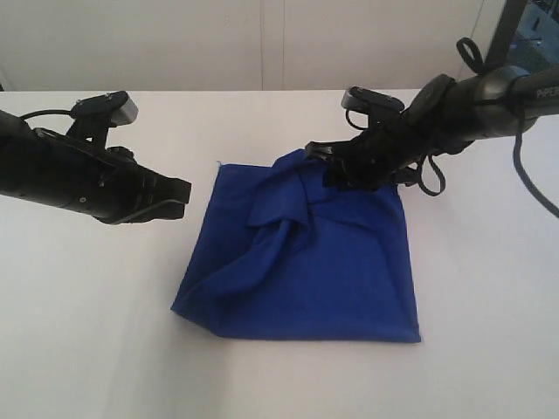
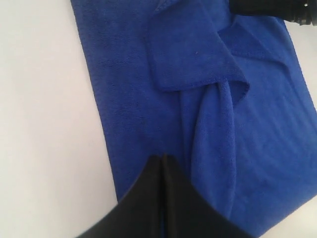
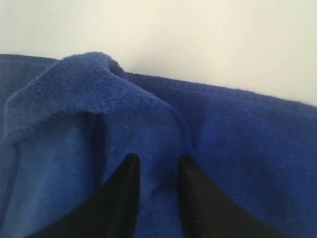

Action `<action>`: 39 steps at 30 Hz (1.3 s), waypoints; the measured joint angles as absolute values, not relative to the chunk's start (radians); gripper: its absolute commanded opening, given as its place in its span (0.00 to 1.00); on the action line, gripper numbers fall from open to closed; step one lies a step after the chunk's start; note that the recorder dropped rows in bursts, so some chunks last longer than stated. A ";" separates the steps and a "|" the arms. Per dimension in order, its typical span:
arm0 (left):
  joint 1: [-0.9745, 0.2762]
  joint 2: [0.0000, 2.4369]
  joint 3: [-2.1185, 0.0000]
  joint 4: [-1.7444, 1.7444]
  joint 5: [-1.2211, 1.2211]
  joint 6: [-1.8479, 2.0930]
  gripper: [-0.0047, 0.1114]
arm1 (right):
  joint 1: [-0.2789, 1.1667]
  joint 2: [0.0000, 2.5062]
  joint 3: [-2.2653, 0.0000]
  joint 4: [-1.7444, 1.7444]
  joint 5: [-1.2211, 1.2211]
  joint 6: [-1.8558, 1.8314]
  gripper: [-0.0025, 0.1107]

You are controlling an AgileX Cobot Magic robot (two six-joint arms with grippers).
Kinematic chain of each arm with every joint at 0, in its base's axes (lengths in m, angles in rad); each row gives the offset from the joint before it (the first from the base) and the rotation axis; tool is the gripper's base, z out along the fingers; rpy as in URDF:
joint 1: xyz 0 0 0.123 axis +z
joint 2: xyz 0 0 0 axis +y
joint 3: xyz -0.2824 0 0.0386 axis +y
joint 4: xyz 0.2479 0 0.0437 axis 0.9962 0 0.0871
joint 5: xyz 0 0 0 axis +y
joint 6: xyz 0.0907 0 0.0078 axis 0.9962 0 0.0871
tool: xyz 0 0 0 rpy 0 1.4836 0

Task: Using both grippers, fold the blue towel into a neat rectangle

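The towel [image 1: 327, 271] lies rumpled mid-table [image 1: 87, 340], a flap turned over toward its far edge; the left gripper [image 1: 181, 199], clenched on nothing, hangs beside the towel's left edge; the right gripper [image 1: 320, 159], fingers slightly parted, sits at the raised far edge.

Exterior view: both arms ran off the side edges. The right end effector [image 1: 325, 166] had its tips dark against the blue towel [image 1: 323, 262] at the far hem; I could not tell whether they touched cloth. A speck at the far left corner was too small to identify. The folds hid the lower layers and the worktop [image 1: 87, 332] beneath.

Left wrist view: the towel was cropped on three sides, and so was the body of the left end effector [image 2: 163, 157]. I could not identify a black part [image 2: 277, 9] at the frame edge.

Right wrist view: the finger bases were cropped and the near cloth was blurred.
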State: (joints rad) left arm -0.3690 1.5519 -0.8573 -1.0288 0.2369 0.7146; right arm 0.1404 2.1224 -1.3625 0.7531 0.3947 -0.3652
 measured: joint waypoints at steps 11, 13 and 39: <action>-0.369 1.552 -0.857 -1.029 0.237 0.715 0.04 | 0.140 2.122 -1.362 0.716 0.410 -0.345 0.25; -0.369 1.552 -0.857 -1.029 0.237 0.715 0.04 | 0.140 2.120 -1.362 0.715 0.426 -0.328 0.25; -0.369 1.552 -0.857 -1.029 0.240 0.715 0.04 | 0.140 2.120 -1.362 0.701 0.448 -0.264 0.25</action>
State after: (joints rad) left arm -0.3690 1.5519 -0.8573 -1.0288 0.2403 0.7146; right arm 0.1404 2.1204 -1.3625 0.7013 0.4481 -0.2639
